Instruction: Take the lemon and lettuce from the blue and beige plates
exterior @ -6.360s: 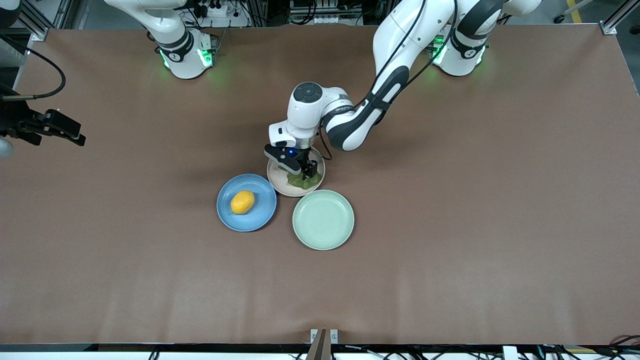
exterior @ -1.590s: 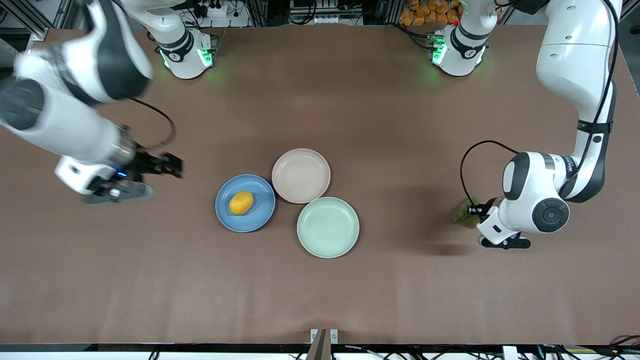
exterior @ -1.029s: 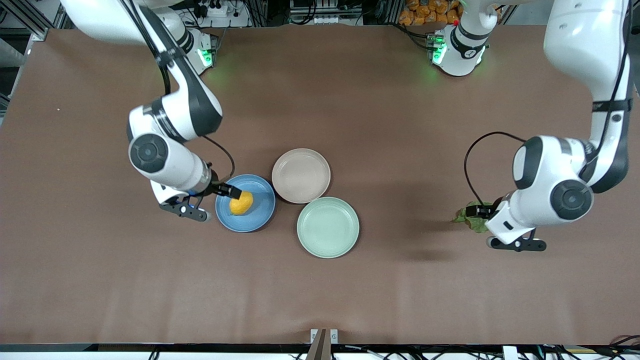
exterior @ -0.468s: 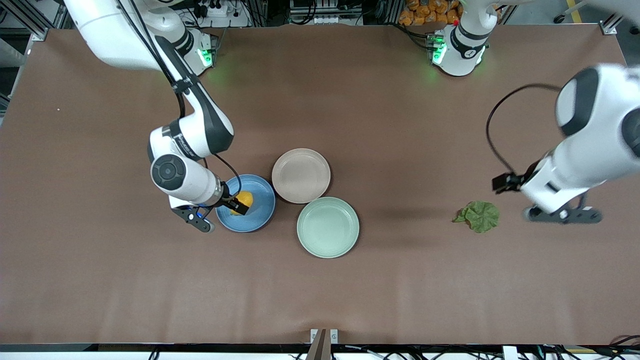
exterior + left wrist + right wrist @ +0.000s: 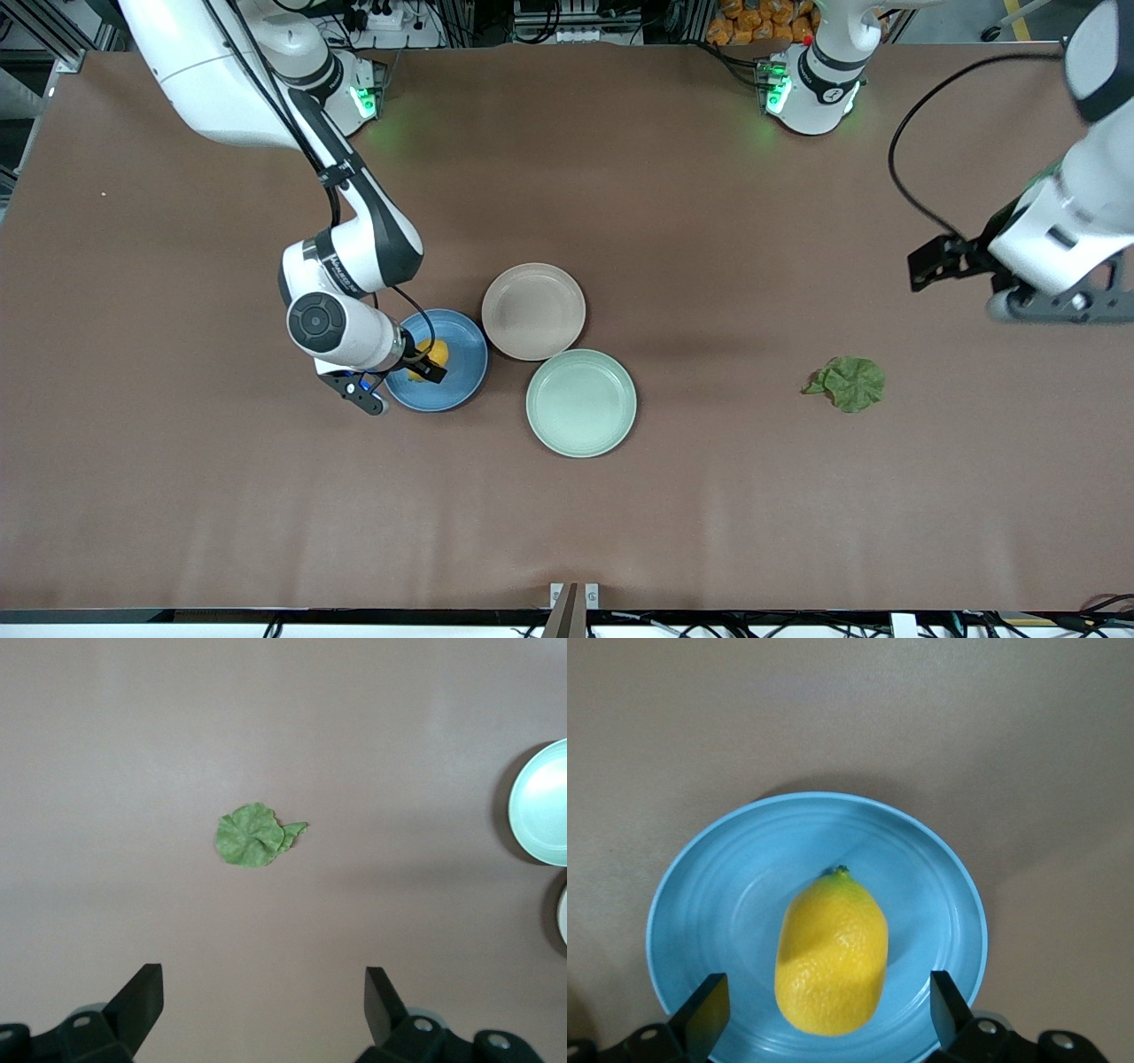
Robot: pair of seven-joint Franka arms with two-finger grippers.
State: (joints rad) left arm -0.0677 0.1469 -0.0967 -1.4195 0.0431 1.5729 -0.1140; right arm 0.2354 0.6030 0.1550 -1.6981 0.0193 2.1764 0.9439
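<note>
Lettuce lies on the desk near the left arm's edge, off the beige plate; left gripper hangs spread. Right gripper, jaws spread, straddles the lemon on the blue plate, ungrasped.

Lemon on plate

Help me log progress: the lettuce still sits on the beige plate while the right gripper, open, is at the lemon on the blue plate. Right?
Not quite. The lettuce lies on the bare table toward the left arm's end; the beige plate is empty, as the front view shows. The rest holds: the right gripper is open around the lemon on the blue plate.
</note>
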